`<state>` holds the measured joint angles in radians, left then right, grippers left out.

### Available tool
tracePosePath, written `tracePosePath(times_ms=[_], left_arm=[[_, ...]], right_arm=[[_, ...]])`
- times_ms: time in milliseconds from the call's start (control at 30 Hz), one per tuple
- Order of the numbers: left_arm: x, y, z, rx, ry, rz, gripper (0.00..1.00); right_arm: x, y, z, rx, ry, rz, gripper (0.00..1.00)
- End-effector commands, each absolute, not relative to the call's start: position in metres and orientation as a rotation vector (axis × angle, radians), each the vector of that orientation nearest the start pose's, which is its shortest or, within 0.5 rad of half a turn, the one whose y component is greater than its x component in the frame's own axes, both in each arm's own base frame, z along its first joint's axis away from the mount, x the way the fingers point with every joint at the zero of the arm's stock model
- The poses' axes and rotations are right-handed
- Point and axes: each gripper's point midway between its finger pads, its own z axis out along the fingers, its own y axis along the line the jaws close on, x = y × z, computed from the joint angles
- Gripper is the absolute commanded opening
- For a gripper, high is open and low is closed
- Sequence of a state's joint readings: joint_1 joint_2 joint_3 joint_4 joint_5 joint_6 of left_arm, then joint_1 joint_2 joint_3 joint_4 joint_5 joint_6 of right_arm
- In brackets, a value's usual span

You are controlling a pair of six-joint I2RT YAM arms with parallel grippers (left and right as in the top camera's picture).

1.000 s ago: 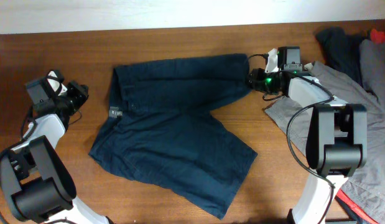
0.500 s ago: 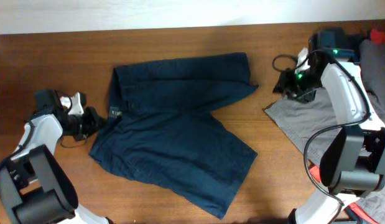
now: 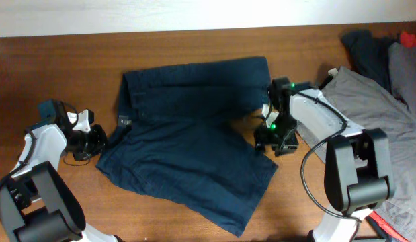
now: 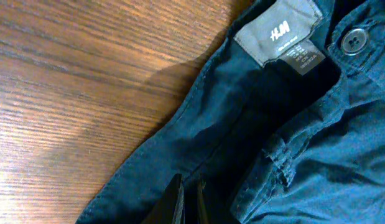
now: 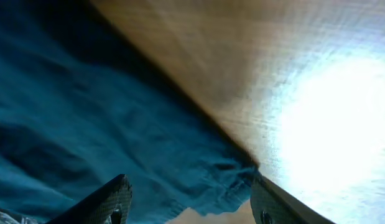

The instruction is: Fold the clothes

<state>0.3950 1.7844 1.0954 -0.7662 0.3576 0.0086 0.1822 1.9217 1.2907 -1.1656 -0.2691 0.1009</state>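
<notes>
One shorts [image 3: 194,154]; two grippers: left gripper [image 4: 188,190] shut and empty at shorts edge, right gripper [image 5: 189,190] spread wide.

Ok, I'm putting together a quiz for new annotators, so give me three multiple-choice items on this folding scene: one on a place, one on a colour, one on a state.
1. Where is the right gripper?
A. at the waistband of the shorts
B. at the edge of one leg, near its hem
C. over the shorts' middle

2. What colour are the shorts?
A. red
B. white
C. dark blue

3. How do the right gripper's jaws stand?
A. open
B. shut on the cloth
C. shut, empty

Key:
1 B, the overhead view shows it at the lower leg's right edge.
2 C, every view shows dark blue cloth.
3 A, the right wrist view shows the jaws spread wide.
</notes>
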Motion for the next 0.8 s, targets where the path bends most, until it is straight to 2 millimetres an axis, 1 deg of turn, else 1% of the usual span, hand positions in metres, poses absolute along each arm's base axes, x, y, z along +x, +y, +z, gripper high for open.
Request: tracePosePath(times_ms=[0, 33, 67, 100, 133, 200, 233, 300, 367, 400, 433, 500, 533, 600, 633, 667, 700, 733, 767], left_arm=[[0.33, 0.074, 0.036, -0.489, 2.856, -0.458, 0.09], [0.33, 0.074, 0.036, -0.489, 2.856, -0.458, 0.09], [0.33, 0.074, 0.036, -0.489, 2.856, -0.458, 0.09], [0.33, 0.074, 0.036, -0.489, 2.856, -0.458, 0.09], [0.33, 0.074, 0.036, -0.489, 2.856, -0.458, 0.09], [0.33, 0.074, 0.036, -0.489, 2.856, -0.458, 0.09], [0.33, 0.074, 0.036, -0.489, 2.855, -0.457, 0.09], [0.331, 0.074, 0.036, -0.489, 2.855, -0.457, 0.09], [0.331, 0.074, 0.036, -0.488, 2.853, -0.456, 0.09], [0.331, 0.075, 0.036, -0.488, 2.852, -0.456, 0.09], [0.332, 0.075, 0.036, -0.487, 2.851, -0.455, 0.09], [0.332, 0.075, 0.036, -0.486, 2.847, -0.453, 0.09], [0.333, 0.075, 0.036, -0.485, 2.846, -0.452, 0.09], [0.333, 0.075, 0.036, -0.485, 2.846, -0.452, 0.09], [0.333, 0.075, 0.036, -0.485, 2.846, -0.452, 0.09], [0.333, 0.075, 0.036, -0.485, 2.846, -0.452, 0.09], [0.333, 0.075, 0.036, -0.485, 2.846, -0.452, 0.09], [0.333, 0.075, 0.036, -0.485, 2.846, -0.452, 0.09], [0.333, 0.075, 0.036, -0.485, 2.846, -0.452, 0.09]], right_arm=[[0.261, 0.093, 0.016, -0.072, 3.414, 0.387, 0.65], [0.258, 0.092, 0.012, -0.072, 3.416, 0.386, 0.64], [0.256, 0.092, 0.008, -0.072, 3.415, 0.387, 0.58], [0.253, 0.091, 0.005, -0.07, 3.421, 0.387, 0.47], [0.249, 0.091, 0.003, -0.069, 3.43, 0.385, 0.41], [0.245, 0.09, 0.001, -0.067, 3.441, 0.383, 0.19], [0.247, 0.088, 0.0, -0.067, 3.435, 0.367, 0.04], [0.265, 0.081, -0.004, -0.033, 3.372, 0.284, 0.04], [0.295, 0.056, -0.004, 0.073, 3.277, 0.101, 0.04], [0.323, 0.038, 0.004, 0.136, 3.183, 0.01, 0.04], [0.341, 0.028, 0.01, 0.165, 3.121, -0.023, 0.04], [0.375, 0.01, 0.025, 0.221, 3.009, -0.034, 0.04], [0.381, 0.007, 0.031, 0.24, 2.991, -0.02, 0.04], [0.384, 0.003, 0.042, 0.285, 2.995, 0.058, 0.04], [0.379, 0.002, 0.042, 0.29, 3.016, 0.077, 0.04], [0.372, 0.008, 0.042, 0.254, 3.049, 0.127, 0.04], [0.36, 0.021, 0.042, 0.167, 3.1, 0.238, 0.08], [0.349, 0.034, 0.044, 0.101, 3.136, 0.334, 0.16], [0.333, 0.049, 0.046, 0.025, 3.185, 0.437, 0.35]])
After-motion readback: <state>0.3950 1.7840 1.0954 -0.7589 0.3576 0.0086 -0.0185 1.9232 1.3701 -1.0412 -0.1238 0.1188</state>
